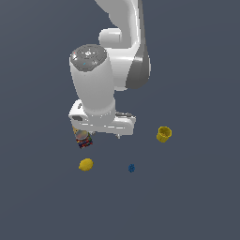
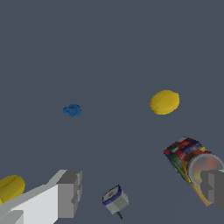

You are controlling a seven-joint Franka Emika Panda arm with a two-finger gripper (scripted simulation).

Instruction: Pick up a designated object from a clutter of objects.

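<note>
Risk lies in a crooked descent: the open, empty claw [image 2: 140, 192] could nudge the multicoloured can [image 1: 83, 138], at one o'clock from the small smooth yellow lemon [image 1: 86, 164], which rests untouched on the table.

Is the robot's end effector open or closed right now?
Open. In the wrist view the end effector has its two fingers set far apart, with nothing between them but floor and a small grey-blue item.
</note>
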